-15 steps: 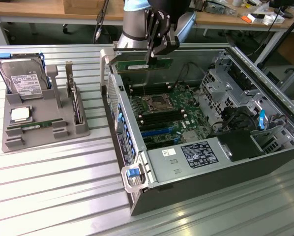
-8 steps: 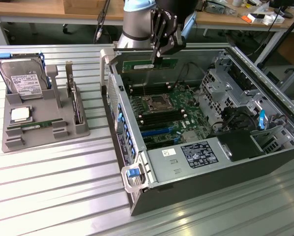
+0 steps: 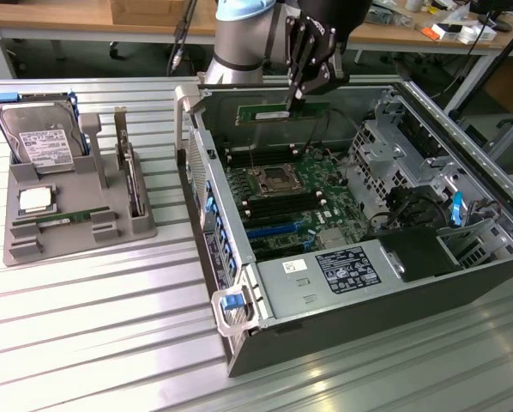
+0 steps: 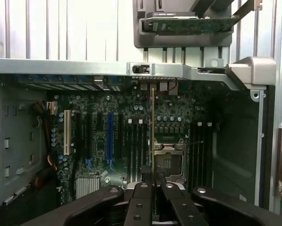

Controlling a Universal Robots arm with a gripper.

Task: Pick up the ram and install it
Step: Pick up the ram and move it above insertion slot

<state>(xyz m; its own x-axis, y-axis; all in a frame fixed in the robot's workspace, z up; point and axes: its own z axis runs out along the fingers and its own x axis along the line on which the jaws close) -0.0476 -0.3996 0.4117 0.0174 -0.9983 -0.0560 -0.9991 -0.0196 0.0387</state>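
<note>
The open black metal computer case (image 3: 342, 330) contained a green motherboard (image 3: 282, 202); the grey tray (image 3: 76, 245) at the exterior view's left held a silver hard drive (image 3: 44, 142), label unreadable. The black gripper (image 3: 289, 105), nearly closed, pinched the long green ram (image 3: 261, 112) over the motherboard, long axis running left to right.

No word or number can be read anywhere; the hard drive (image 3: 42, 142) in the grey tray (image 3: 141, 225) carries a white label with dark print, too small to make out; the black sticker (image 3: 347, 269) on the silver power supply (image 3: 325, 296) shows white lines and marks, illegible; a small white sticker (image 3: 295, 265) sits just beside it; the ram (image 3: 274, 111) has a pale label, unreadable.
</note>
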